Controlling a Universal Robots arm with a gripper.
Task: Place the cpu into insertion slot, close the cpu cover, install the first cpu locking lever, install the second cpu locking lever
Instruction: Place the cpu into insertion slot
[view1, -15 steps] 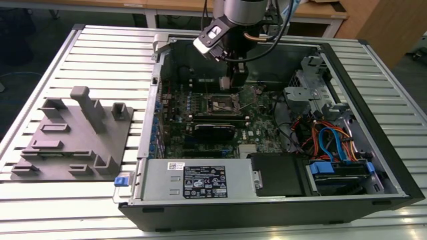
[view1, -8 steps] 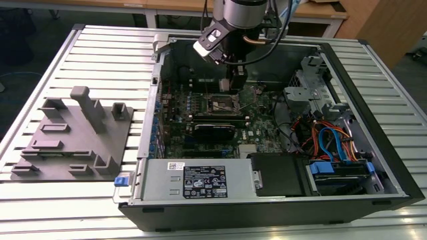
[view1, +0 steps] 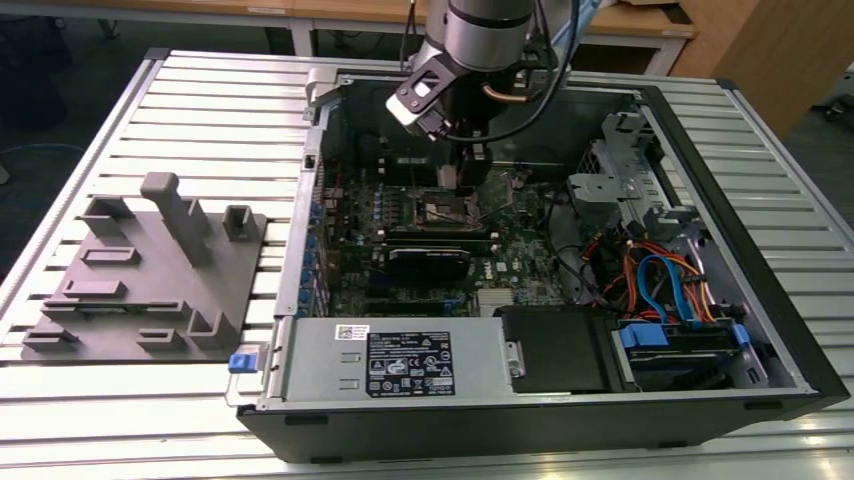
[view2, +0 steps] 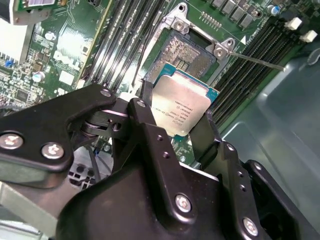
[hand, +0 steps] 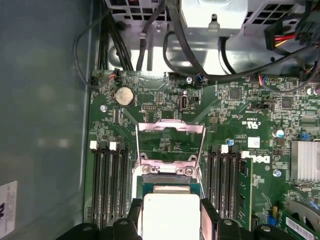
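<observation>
The cpu (view2: 182, 107) was clamped by two opposite edges between the black fingers (view2: 202, 135) of the gripper (view2: 176, 120), with its metal top facing the camera in both wrist views. One edge of the cpu was hidden behind the gripper body in the second wrist view, and the picture edge cut it off in the first wrist view (hand: 170, 212).

The cpu sat over the insertion slot (view2: 192, 50), covering the part nearest the gripper. Contact between the two could not be determined. The remainder of the slot's dark contact field lay exposed.

The cpu cover (hand: 170, 126) stood swung open on the side of the slot away from the gripper. A thin metal lever (view2: 260, 61) projected beside the slot, and memory slots (hand: 107, 185) flanked it.

In the exterior view the arm (view1: 487, 30) reached into the open computer case (view1: 534, 425). The case held the green board (view1: 514, 255), a power supply (view1: 387, 365) and coloured cables (view1: 661, 280). A grey fixture plate (view1: 147, 290) lay on the slatted table (view1: 134, 420) at the exterior view's left.
</observation>
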